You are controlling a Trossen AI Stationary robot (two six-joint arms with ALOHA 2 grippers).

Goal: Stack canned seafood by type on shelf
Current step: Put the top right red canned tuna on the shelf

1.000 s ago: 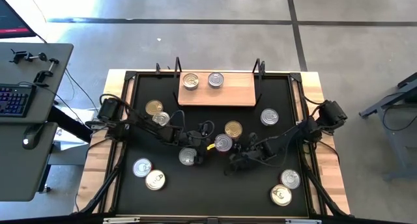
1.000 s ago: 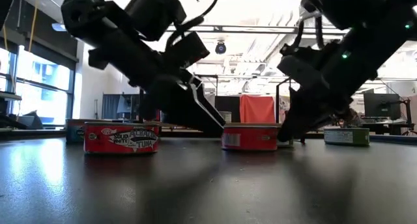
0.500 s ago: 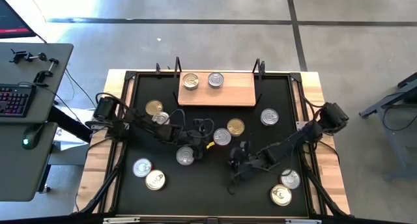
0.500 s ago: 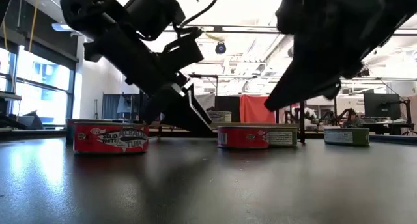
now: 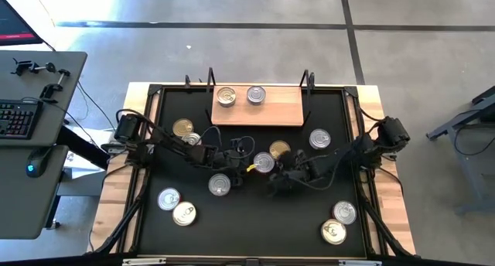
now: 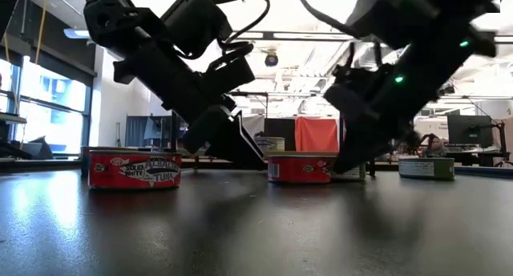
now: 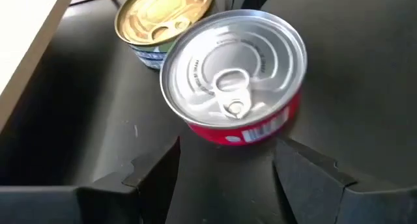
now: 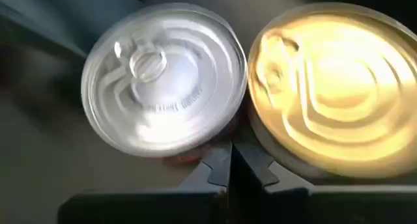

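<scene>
High view, left to right. Two silver tins lie near the front-left corner of the black mat, well apart from everything else. A gold tin sits by the mat's left edge with a silver tin just beside it, partly under the left arm.

Left gripper is at mid-mat, fingers spread, no contact; the left wrist view shows a red-sided silver tin between the fingertips and ahead of them. A further silver tin lies just in front of this arm.

Wooden shelf stands against the mat's back edge. Two tins sit side by side on its left half; right half is bare wood.

Right gripper is also mid-mat, fingers pressed together, tips at the seam where the red-sided tin meets the gold tin; these two touch.

One silver tin lies toward the right edge; two more lie near the front-right corner. Front middle of the mat is open.
</scene>
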